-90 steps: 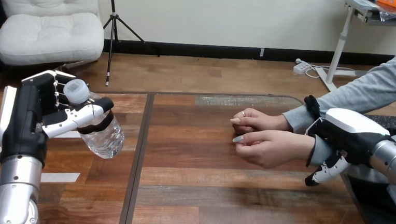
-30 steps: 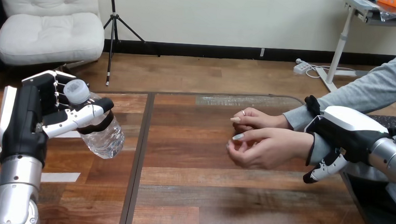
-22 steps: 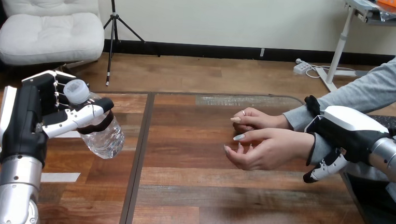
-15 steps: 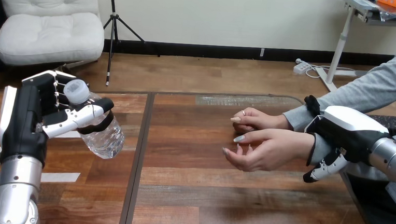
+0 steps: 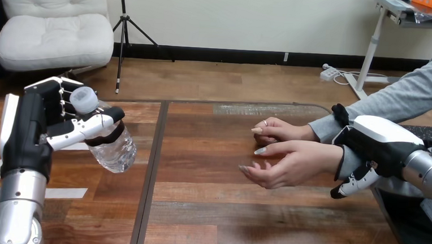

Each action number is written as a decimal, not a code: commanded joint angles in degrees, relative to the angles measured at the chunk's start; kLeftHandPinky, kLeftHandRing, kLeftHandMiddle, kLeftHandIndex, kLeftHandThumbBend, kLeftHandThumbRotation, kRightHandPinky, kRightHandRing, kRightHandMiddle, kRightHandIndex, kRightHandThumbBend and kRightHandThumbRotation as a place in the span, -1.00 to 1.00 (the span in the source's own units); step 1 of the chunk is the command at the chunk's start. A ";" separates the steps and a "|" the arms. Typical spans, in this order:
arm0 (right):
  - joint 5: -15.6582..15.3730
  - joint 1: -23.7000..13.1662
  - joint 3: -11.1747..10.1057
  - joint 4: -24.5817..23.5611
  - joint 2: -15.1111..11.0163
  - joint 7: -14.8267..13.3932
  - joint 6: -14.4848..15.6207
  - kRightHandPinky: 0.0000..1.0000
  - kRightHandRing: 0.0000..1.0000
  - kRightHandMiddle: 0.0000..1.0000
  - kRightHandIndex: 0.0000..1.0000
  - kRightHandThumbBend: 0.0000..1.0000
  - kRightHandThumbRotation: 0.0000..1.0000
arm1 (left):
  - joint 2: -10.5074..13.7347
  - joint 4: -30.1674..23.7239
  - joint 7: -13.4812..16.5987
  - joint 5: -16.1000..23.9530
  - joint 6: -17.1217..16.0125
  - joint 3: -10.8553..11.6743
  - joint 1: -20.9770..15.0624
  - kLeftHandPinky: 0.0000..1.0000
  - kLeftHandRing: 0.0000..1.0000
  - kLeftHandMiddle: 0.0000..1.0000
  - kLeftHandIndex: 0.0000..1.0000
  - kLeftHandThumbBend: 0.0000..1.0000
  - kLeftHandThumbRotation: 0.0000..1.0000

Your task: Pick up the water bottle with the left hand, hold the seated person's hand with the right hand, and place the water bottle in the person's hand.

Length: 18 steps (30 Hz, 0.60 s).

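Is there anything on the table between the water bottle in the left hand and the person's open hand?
Nothing visible. The left hand holds the water bottle above the table at the left; only bare wood lies between it and the person's nearer hand, which is open. The person's farther hand rests behind that path.

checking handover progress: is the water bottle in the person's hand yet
No, the left hand grips the water bottle, well apart from the person's nearer hand.

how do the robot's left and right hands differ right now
The left hand is curled round the water bottle, raised at the view's left; the right hand is curled round the person's wrist at the view's right. The left stands upright, the right lies sideways. Both grip something.
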 commanded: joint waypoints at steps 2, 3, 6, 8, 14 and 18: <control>2.53 -3.32 -2.59 -3.52 -0.55 -0.48 -0.32 -0.59 -0.49 -0.38 -0.35 0.47 -1.00 | -0.33 -4.09 -0.41 -0.05 -0.98 -0.88 -2.65 -0.34 -0.26 -0.19 -0.21 0.51 -1.00; 2.61 -3.35 -2.63 -3.68 -0.54 -0.34 -0.16 -0.59 -0.49 -0.38 -0.35 0.46 -1.00 | -0.38 -4.24 -0.53 0.05 -0.79 -1.11 -2.69 -0.34 -0.26 -0.19 -0.21 0.51 -1.00; 2.75 -3.39 -2.66 -3.99 -0.54 -0.09 0.19 -0.59 -0.50 -0.38 -0.35 0.46 -1.00 | -0.58 -4.62 -0.71 0.13 -0.29 -1.58 -2.75 -0.35 -0.27 -0.19 -0.21 0.51 -1.00; 2.82 -3.42 -2.63 -4.19 -0.53 -0.12 0.27 -0.59 -0.50 -0.38 -0.35 0.45 -1.00 | -0.90 -4.71 -0.90 0.08 -0.19 -2.02 -2.87 -0.35 -0.27 -0.19 -0.21 0.50 -1.00; 2.91 -3.39 -2.66 -5.05 -0.49 -0.32 0.69 -0.54 -0.46 -0.35 -0.33 0.43 -1.00 | -1.43 -4.45 -1.12 0.49 -0.78 -3.05 -3.25 -0.37 -0.28 -0.20 -0.21 0.51 -1.00; 2.81 -3.37 -2.67 -5.57 -0.46 -0.87 0.39 -0.51 -0.43 -0.33 -0.32 0.43 -1.00 | -1.76 -4.10 -1.25 0.51 -1.52 -3.71 -3.55 -0.39 -0.29 -0.20 -0.21 0.51 -1.00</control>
